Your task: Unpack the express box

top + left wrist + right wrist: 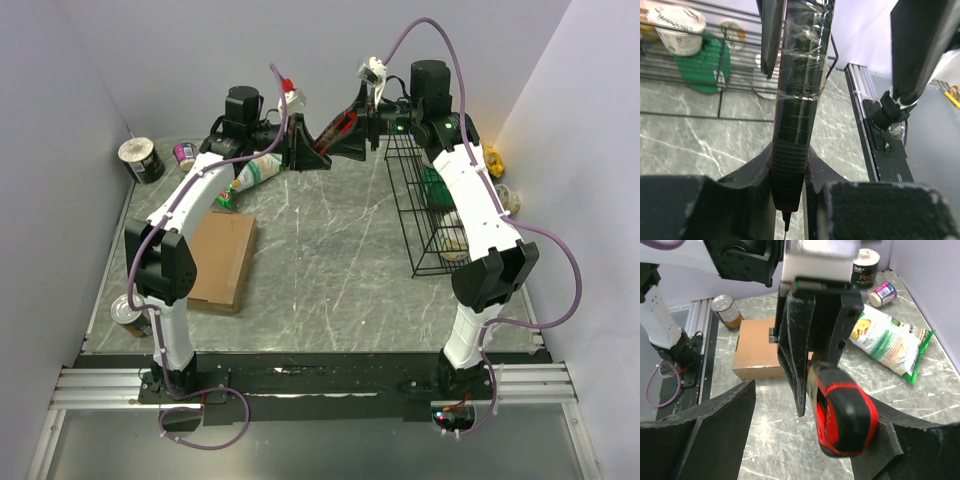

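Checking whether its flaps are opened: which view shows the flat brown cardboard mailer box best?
Top external: the brown cardboard box shows nearly whole, flaps shut. Right wrist sees the box partly blocked; left wrist, not at all.

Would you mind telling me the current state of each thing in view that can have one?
express box: closed, flat on the table, untouched.
left gripper: shut on the tool.
right gripper: open, jaws either side of the tool's red end.
tool: held in mid-air between the arms.
snack bag: lying flat.
wire basket: upright, items inside.
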### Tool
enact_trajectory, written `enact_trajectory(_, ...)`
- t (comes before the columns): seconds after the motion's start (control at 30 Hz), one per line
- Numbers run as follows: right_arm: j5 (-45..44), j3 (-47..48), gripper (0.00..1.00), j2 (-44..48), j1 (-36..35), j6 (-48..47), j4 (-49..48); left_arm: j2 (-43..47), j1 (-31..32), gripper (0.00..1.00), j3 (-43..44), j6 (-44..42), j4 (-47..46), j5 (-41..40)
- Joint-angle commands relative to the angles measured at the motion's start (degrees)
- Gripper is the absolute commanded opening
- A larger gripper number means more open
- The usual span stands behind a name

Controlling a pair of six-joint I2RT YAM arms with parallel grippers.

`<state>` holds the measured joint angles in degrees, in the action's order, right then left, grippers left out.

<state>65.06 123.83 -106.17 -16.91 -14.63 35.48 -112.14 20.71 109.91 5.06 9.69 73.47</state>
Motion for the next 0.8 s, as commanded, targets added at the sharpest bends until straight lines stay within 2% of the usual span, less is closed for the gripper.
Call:
enact_trajectory(0.0, 1.4, 0.2, 0.73, 1.0, -0.4, 0.9, -1.6, 1.9, 0.9, 0.01, 1.1, -10.0, 8.0, -0.7)
enact_trajectory(0.77, -2.0, 1.6, 0.67, 0.1, -2.4, -5.7, 6.5, 5.3, 1.4, 0.01, -1.9, -12.0, 8.3, -2.5)
